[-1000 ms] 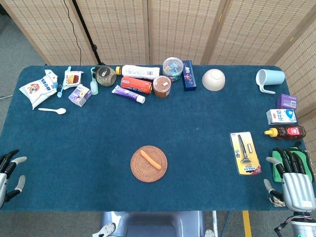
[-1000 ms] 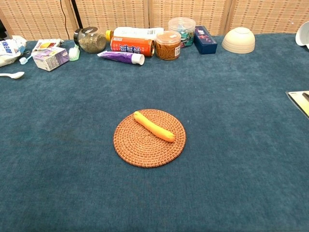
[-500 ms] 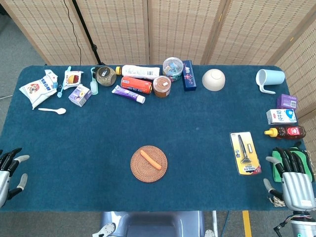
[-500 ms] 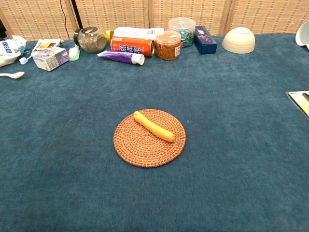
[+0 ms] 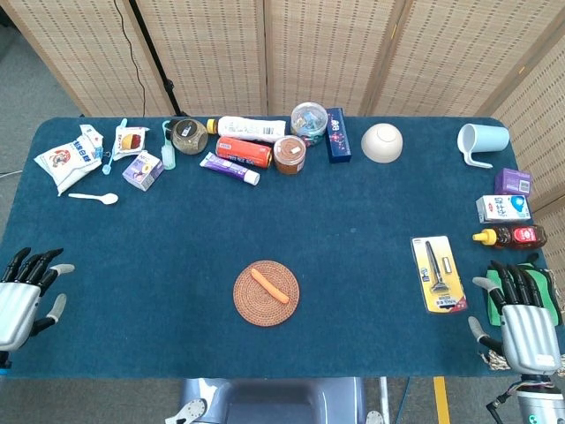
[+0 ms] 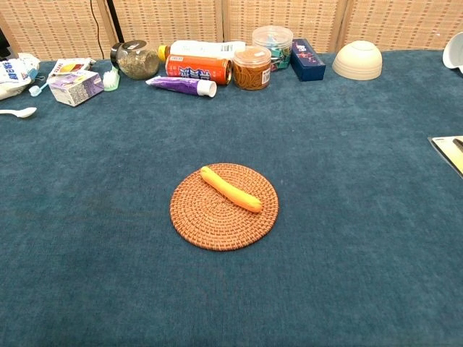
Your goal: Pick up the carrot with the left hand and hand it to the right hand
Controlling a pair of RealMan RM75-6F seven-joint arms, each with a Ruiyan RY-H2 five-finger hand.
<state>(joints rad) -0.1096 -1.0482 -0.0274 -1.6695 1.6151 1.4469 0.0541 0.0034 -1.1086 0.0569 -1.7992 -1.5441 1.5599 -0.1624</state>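
Observation:
An orange carrot (image 5: 269,285) (image 6: 231,189) lies diagonally on a round woven mat (image 5: 254,305) (image 6: 217,228) near the table's front middle. My left hand (image 5: 24,297) hovers at the front left edge of the table, far left of the carrot, fingers spread and holding nothing. At the front right corner my right hand (image 5: 521,320) is open too, fingers apart and pointing away from me. Neither hand shows in the chest view.
A row of jars, bottles, tubes and boxes (image 5: 256,141) lines the far edge, with a white bowl (image 5: 381,142) and a mug (image 5: 481,141). Snack bags (image 5: 66,159) and a spoon (image 5: 95,198) sit far left. A razor pack (image 5: 438,273), cartons and a bottle (image 5: 509,236) lie right.
My left hand has moved right and forward, further onto the table from its left edge. The right hand and the carrot have stayed put.

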